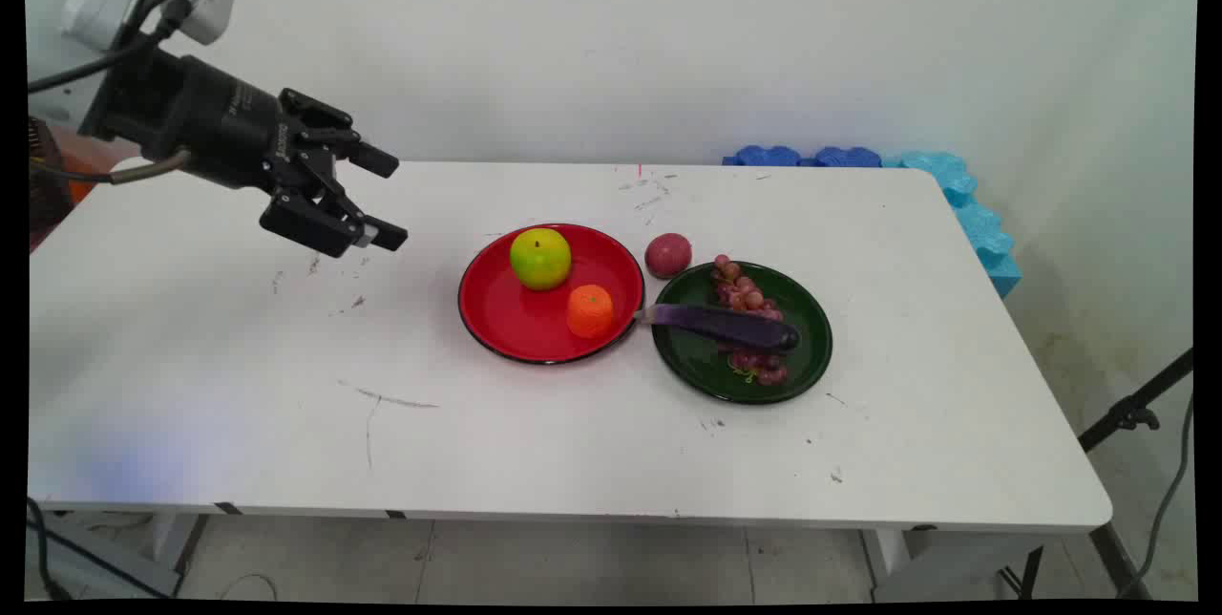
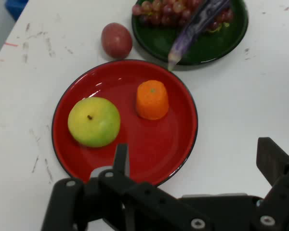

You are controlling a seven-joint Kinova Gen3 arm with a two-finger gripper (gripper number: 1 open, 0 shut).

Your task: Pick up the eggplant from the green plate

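1. Tool status. I am holding the tool [image 1: 399, 200] above the surface [image 1: 239, 386] in the upper left of the main view. It is angling down toward the right. Its fingers are standing wide apart and are gripping nothing. It is touching nothing.

2. Nearest thing. I am reading the red plate [image 1: 496, 309] as the thing closest to the tool. The plate is lying at frame centre, well to the right of the tool. In the hand view its near rim is partly hidden behind the left finger.

3. Red plate contents. An apple [image 1: 540, 258], green-yellow, is sitting stem up toward the plate's upper edge. An orange [image 1: 590, 310] is sitting at its lower right, apart from the apple.

4. Surroundings.
- A green plate [image 1: 811, 348] is lying just right of the red plate, rims almost touching.
- Grapes [image 1: 740, 290] are lying in it, with an eggplant [image 1: 730, 325] across them. The eggplant's pale stem end is reaching over the rim toward the red plate.
- A dark red fruit [image 1: 667, 255] is resting on the bare surface just above the gap between the plates. I cannot tell its kind.
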